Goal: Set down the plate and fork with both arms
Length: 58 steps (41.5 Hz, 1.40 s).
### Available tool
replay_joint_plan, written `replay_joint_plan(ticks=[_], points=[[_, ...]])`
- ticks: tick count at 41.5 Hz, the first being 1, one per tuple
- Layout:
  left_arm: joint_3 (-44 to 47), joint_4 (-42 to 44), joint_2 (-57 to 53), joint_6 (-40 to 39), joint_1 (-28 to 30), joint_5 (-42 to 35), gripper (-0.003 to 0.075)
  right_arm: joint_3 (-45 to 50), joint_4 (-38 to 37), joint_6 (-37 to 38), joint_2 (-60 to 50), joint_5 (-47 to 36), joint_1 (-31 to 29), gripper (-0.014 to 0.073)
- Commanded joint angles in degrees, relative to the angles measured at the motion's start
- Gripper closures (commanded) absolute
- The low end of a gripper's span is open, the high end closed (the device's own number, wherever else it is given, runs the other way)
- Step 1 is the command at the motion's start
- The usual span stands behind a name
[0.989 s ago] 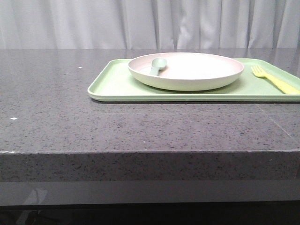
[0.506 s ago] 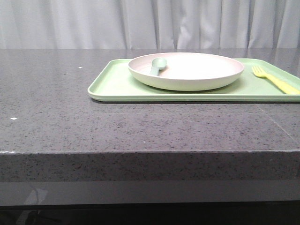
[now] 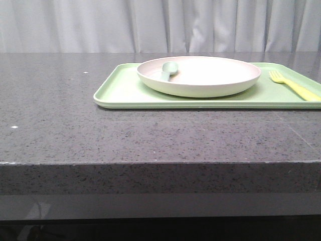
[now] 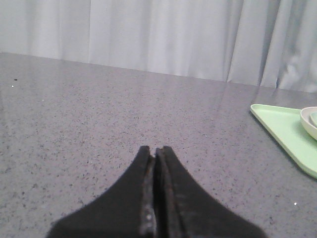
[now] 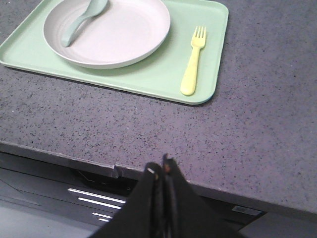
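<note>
The cream plate [image 3: 199, 75] sits on the light-green tray [image 3: 120, 93] at the back right of the table; it also shows in the right wrist view [image 5: 111, 32]. The pale-yellow fork [image 3: 293, 86] lies on the tray to the plate's right, also seen in the right wrist view [image 5: 193, 67]. My left gripper [image 4: 156, 151] is shut and empty above bare table, left of the tray's corner [image 4: 282, 131]. My right gripper [image 5: 161, 168] is shut and empty over the table's front edge, short of the tray. Neither gripper shows in the front view.
A grey-green spoon [image 3: 168, 70] lies in the plate, also in the right wrist view [image 5: 81, 20]. The grey speckled table [image 3: 75, 125] ends in a front edge [image 5: 59, 156]. A white curtain [image 3: 160, 25] hangs behind.
</note>
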Motion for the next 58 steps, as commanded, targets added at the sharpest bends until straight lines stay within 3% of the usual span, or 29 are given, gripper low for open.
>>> replay_joint_plan(ticks=[1,58], points=[[1.5,-0.7,-1.6,-0.6,0.2,-8.6,0.0741,-1.2,0.4,0.0,0.5,-4.0,0.2,0.0662],[1.9,-0.7,-1.5,-0.6,-1.3,-8.9,0.0741,0.9,-1.7,0.0,-1.9,-6.4,-0.2,0.0662]])
